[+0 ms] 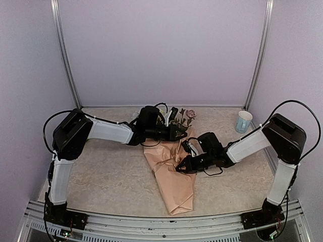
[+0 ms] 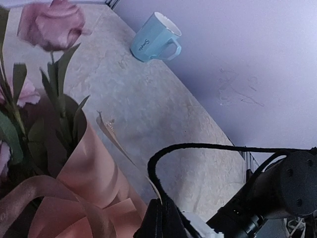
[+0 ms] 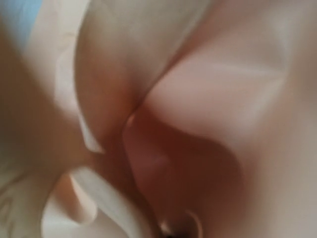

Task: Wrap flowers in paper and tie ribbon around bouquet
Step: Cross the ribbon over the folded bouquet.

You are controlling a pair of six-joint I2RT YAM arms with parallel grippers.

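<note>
Entry, bouquet wrap.

- **Left gripper** (image 1: 180, 132): we are reading its fingers as clenched at the far, flower end. We cannot tell whether they are pinching the ribbon (image 2: 29, 191).
- **Right gripper** (image 1: 182, 167): it is sitting against the paper (image 1: 174, 189). We cannot tell its finger state.
- **Bouquet** (image 1: 169, 166): it is lying mid-table, flowers (image 1: 187, 116) far, tail near.
- **Risk:** we are judging that the slack ribbon loop could slip, and the cone would then be unrolling.

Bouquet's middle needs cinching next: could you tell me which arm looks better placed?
Probably right: the right hand sits at the middle of the bouquet; the left hand is up by the flowers.
</note>
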